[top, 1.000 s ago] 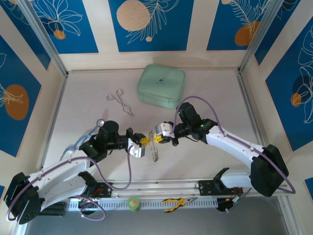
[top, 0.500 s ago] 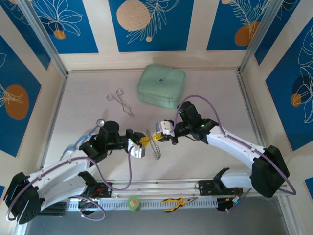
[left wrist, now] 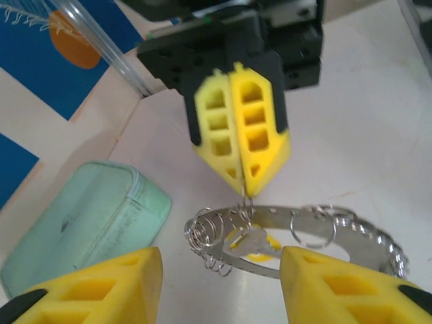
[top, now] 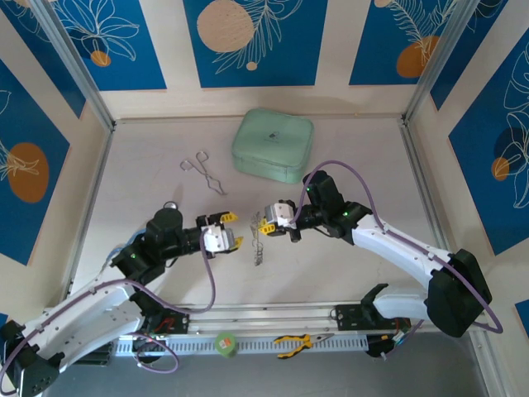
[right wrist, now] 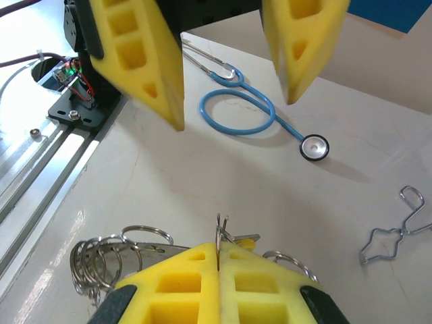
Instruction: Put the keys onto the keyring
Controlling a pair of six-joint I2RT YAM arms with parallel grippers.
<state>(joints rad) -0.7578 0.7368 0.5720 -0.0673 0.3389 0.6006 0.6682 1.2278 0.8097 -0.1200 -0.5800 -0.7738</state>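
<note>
The right tool (top: pixel 266 225) was clenched on the thin wire of the keyring (left wrist: pixel 310 233). The ring hung tilted over the middle of the worktop (top: pixel 347 157), with a yellow-headed key (left wrist: pixel 251 241) apparently dangling from it. The left tool (top: pixel 230 230) stood released and empty just to the left. I feared the wire might swivel in that narrow pinch and shed the key. Both arms reached inward, elbows bent, tools facing each other.
</note>
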